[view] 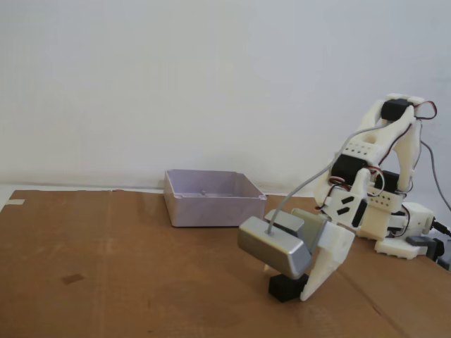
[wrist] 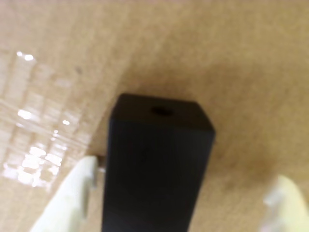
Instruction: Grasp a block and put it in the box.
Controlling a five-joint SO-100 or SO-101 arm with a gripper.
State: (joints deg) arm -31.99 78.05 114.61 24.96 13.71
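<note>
Now you're at the grasp.
Your fingers [wrist: 183, 203] straddle the block [wrist: 157, 169] on the tabletop [view: 127, 282], spread wider than it, clamping nothing. Close them, then lift and carry it toward the box [view: 211, 197] at the back.

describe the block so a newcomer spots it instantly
On the brown cardboard tabletop, look below the white arm's silver camera module, right of the lavender box. The block sits between the open hand: small, matte black, a round hole in one end.
</note>
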